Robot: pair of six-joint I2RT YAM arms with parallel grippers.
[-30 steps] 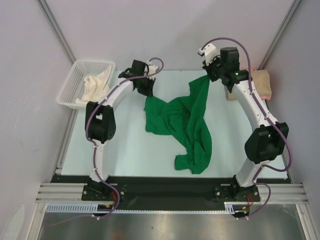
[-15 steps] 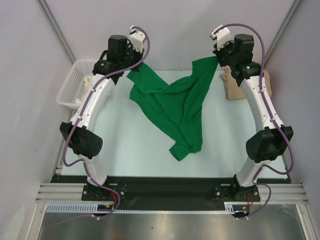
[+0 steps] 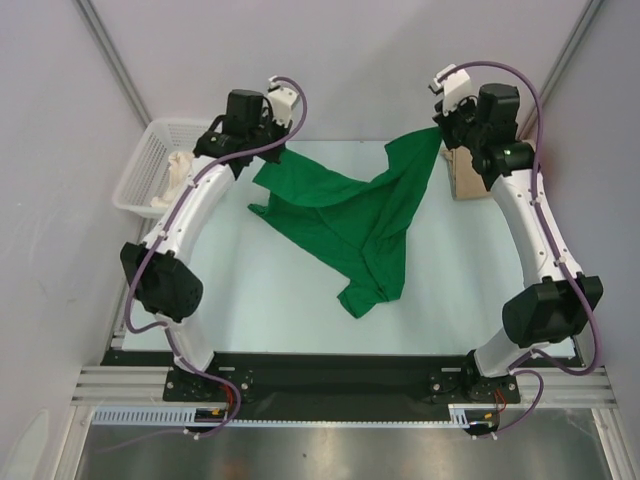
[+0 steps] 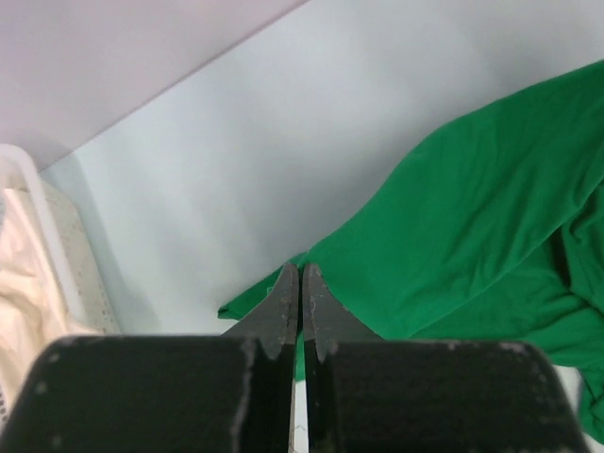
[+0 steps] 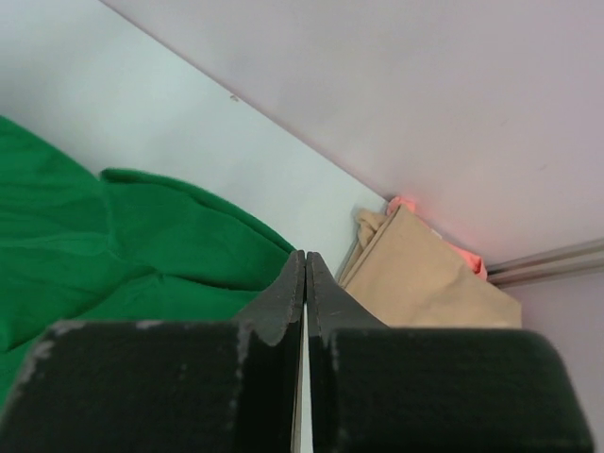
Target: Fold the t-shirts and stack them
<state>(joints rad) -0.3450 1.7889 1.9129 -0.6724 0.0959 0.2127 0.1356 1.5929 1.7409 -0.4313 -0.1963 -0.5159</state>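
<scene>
Blocked through the middle of the table (image 3: 250, 290) by the green t-shirt (image 3: 350, 215), stretched between the left gripper (image 3: 265, 152) and the right gripper (image 3: 443, 132), each pinched tight on a far corner, and trailing to a point near the front edge. Perhaps room beneath the raised far hem, though hard to judge from above. Bare surface for passing at near left and near right of the cloth. Hemmed in at far left by the white basket (image 3: 140, 170) holding cream cloth (image 3: 180, 170), just beside the left arm. Crowded at far right by the tan t-shirt (image 3: 466, 182), just beside the right gripper.
</scene>
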